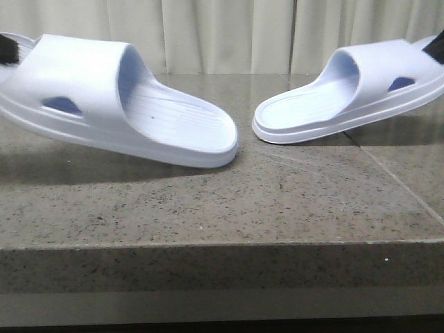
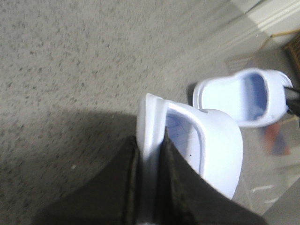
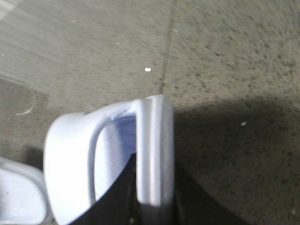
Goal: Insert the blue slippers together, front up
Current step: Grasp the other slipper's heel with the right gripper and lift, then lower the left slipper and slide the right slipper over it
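Above the stone table (image 1: 208,201), 2 blue slippers (image 1: 118,104) apart, each tool (image 2: 150,187) clamping 1 toe end.

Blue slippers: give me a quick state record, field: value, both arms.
left slipper: pale blue, lifted off the table, heel end pointing toward the middle
right slipper: same colour, also lifted, heel end facing the other one
contact between slippers: none, a gap shows in the front view
left end effector: shut on the left slipper's toe-end sole edge
right end effector: shut on the right slipper's sole edge
surface: speckled stone table
insertion: not yet done
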Robot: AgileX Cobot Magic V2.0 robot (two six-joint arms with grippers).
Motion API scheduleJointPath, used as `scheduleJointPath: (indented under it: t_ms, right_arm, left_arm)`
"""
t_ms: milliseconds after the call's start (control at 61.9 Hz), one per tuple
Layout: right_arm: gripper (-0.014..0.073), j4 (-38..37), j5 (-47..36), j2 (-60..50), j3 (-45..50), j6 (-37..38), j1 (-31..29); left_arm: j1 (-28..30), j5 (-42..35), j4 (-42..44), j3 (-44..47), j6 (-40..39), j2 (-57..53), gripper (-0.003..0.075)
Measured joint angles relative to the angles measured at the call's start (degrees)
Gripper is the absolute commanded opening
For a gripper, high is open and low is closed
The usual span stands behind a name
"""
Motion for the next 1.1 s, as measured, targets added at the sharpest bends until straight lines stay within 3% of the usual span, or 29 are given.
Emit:
scheduleJointPath:
  t_ms: [275,485,695,1099]
  right_arm:
    - [-0.0065,-1.0,9.0,-11.1,0.2,2.2,-9.3]
    - [-0.0065,2.0,9.3,-12.7,6.3,2.7,-12.0]
    - [-0.0065,2.6,5.9,-13.2,13.5,1.0,-8.1]
    - [-0.0065,4.5,-9.0,-13.2,16.2,0.9,6.4]
  left_arm:
    - [-12.1,-8.2,-12.0,0.0,5.0,5.8,-0.0020]
    - [-17.7,-11.0,-15.8,-2.5,7.3,13.4,-0.0020]
    - [-18.1,-11.2,-16.2,-5.0,7.5,18.0,-0.0020]
    - [-18.1,-11.4,-15.9,-5.4,7.6,18.4,-0.0020]
